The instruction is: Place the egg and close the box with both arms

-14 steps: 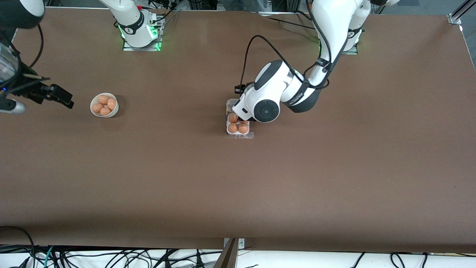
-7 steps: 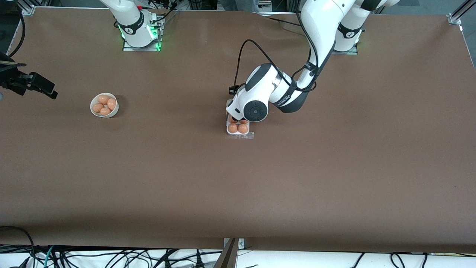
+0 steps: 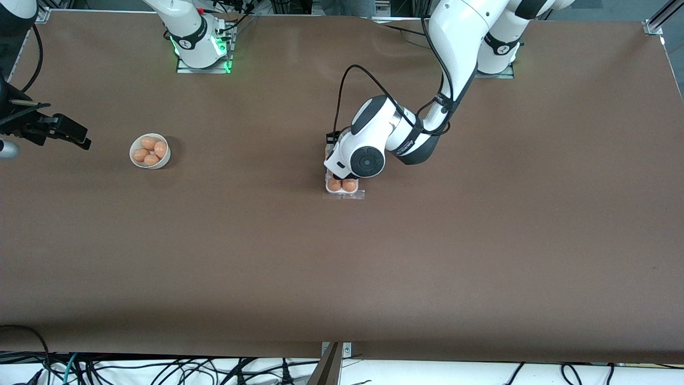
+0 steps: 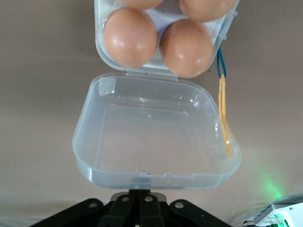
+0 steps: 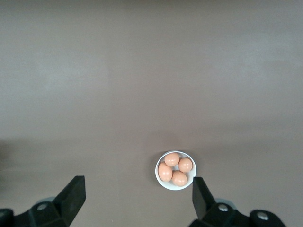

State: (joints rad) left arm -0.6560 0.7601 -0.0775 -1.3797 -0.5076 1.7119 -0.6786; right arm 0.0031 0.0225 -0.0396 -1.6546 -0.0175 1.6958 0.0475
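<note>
- Left gripper [image 4: 139,201], fingers pressed together, is hanging beside the open lid's edge of the small clear-plastic egg box [image 4: 156,137], mid-table, orange-brown eggs [image 4: 131,37] filling its cells.
- Right gripper [image 5: 137,198], jaws spread wide and empty, is waiting above the round white bowl [image 5: 175,170] of eggs.

Count, per kind:
- box [image 4: 156,142]: 1, clear, lid open.
- eggs in box [image 4: 131,37]: 4 in left wrist view; front view shows 2.
- bowl [image 3: 162,159]: 1, white.
- eggs in bowl [image 5: 165,172]: 4.
- arms: 2; tools: 2.
- counter [image 3: 481,240]: 1.
</note>
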